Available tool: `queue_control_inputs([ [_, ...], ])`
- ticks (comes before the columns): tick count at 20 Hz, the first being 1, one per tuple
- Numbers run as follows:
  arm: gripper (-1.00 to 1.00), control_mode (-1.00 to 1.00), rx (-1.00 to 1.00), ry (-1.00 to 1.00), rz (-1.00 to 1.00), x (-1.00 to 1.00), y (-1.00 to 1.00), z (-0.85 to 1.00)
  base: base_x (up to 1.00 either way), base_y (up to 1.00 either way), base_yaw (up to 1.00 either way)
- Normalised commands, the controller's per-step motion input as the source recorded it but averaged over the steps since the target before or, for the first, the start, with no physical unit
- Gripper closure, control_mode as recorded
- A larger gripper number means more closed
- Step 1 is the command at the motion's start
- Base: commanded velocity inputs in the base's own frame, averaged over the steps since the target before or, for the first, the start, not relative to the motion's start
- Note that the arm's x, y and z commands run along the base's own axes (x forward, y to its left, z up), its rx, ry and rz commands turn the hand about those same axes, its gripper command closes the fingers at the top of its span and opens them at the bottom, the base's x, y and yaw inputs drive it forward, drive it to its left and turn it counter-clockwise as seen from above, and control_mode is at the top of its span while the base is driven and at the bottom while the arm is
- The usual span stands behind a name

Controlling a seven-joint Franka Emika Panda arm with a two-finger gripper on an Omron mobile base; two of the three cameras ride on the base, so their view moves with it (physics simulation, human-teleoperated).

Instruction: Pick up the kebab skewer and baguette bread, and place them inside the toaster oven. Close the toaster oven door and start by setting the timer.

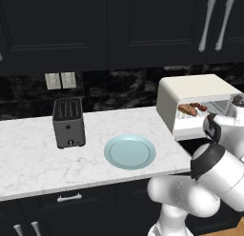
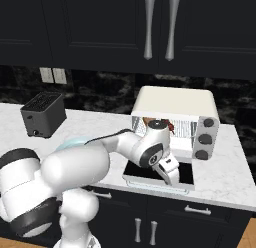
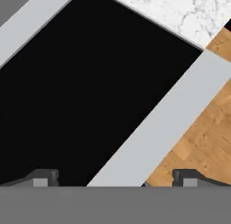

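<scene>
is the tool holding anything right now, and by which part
Nothing is held. The tool is open, empty, just above the lowered toaster oven door.

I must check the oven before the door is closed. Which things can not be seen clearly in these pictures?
- kebab skewer and baguette bread: tiny in the left base view; the arm covers them in the right base view.
- toaster oven door: the handle cannot be told from the frame; the arm overlaps it.
- toaster oven knobs: settings too small.
</scene>
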Motion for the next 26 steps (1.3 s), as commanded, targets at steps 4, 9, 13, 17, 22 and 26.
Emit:
queue_control_inputs([
  [4, -1.00, -1.00, 0.00, 0.11, 0.30, -0.93, 0.00, 0.00, 0.00, 0.00, 0.00],
  [9, -1.00, -1.00, 0.00, 0.19, 0.31, -0.74, 0.00, -0.02, 0.00, 0.00, 0.00],
  [13, -1.00, -1.00, 0.00, 0.19, 0.32, -0.40, 0.00, -0.33, 0.00, 0.00, 0.00],
  [17, -1.00, -1.00, 0.03, 0.06, 0.25, 0.01, 0.03, -0.40, 0.00, 0.00, 0.00],
  [22, -1.00, -1.00, 0.12, -0.01, 0.20, 0.40, 0.00, -0.36, 0.00, 0.00, 0.00],
  [26, -1.00, -1.00, 0.10, 0.00, 0.08, 0.60, 0.03, -0.30, 0.00, 0.00, 0.00],
])
